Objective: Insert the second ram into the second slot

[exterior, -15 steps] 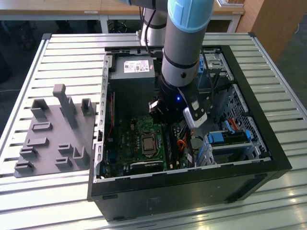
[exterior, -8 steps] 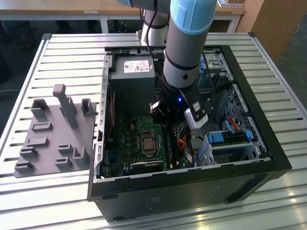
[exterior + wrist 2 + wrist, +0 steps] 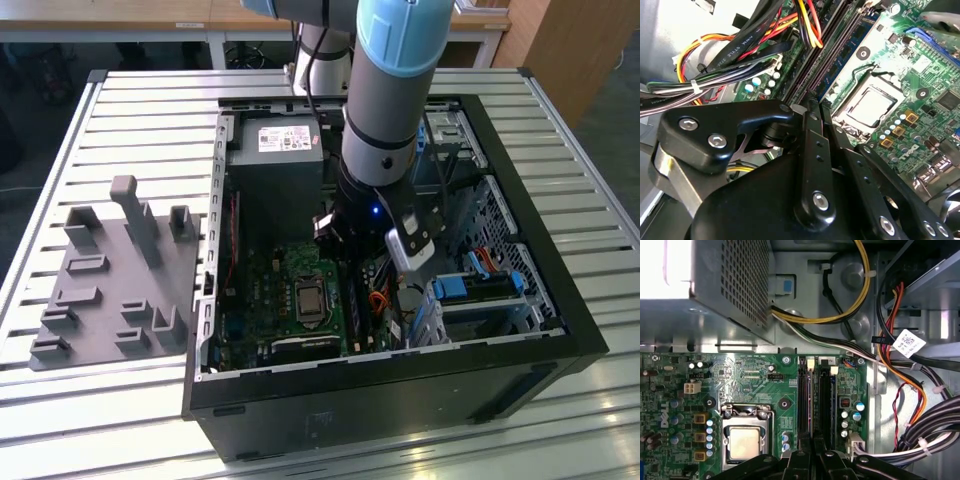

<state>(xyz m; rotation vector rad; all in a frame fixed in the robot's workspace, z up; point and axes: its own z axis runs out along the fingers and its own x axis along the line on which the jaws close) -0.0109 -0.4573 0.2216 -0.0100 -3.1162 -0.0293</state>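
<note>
The ram stick (image 3: 811, 405) faces you edge-on. In the first wrist view it stands in a slot just beside the processor socket (image 3: 745, 440). Its near end is hidden between the narrow-drawn fingers of the gripper (image 3: 814, 445), which holds it. In the exterior view the arm (image 3: 385, 110) covers that spot. The open computer case (image 3: 400, 405) sits on a slatted metal table (image 3: 130, 100), and a grey tray (image 3: 110, 280) lies well apart from the socket.
</note>
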